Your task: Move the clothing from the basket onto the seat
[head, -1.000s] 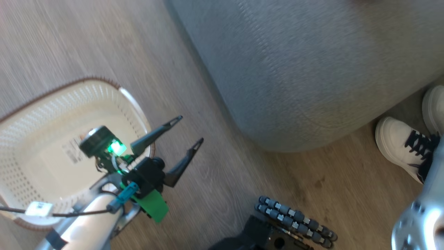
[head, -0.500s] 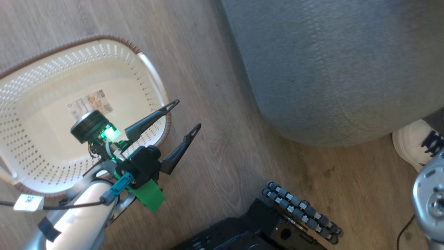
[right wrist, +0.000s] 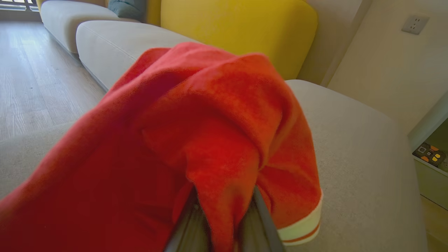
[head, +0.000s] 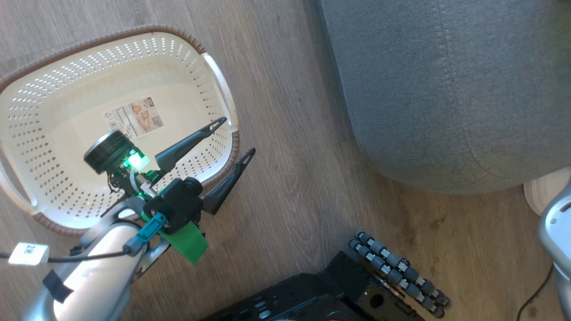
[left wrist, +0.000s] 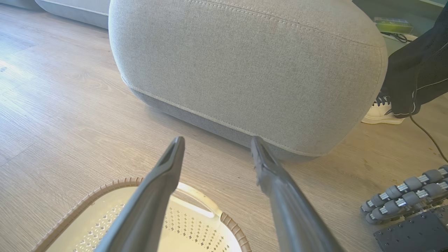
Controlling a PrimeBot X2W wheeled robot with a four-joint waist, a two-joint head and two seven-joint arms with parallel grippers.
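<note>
left gripper [head: 238, 135]: jaws spread wide, nothing between them. One finger hangs over the inside of the basket, the other over the wood floor just past its brown rim.
right gripper [right wrist: 225, 213]: jaws pinched down on the red clothing [right wrist: 196, 140]. A fold of it is caught right between the two fingers.
red clothing: bunched up and draped over the right jaws, hiding the fingertips. The white trim with an orange stripe dangles off to the right of the fingers.
basket [head: 214, 67]: sits on the wood floor [head: 290, 178] under the left jaws, bare bottom showing with the paper label [head: 134, 117] on it.
seat [head: 446, 89]: big grey cushion, straight ahead of the left fingertips and apart from the basket. From the right wrist it spreads out below and beyond the cloth.
yellow cushion [right wrist: 238, 28]: behind the seat, past the top of the cloth.
shoe [left wrist: 379, 113]: a person's white one, on the floor by the seat's far corner, off to the right of the left jaws.
</note>
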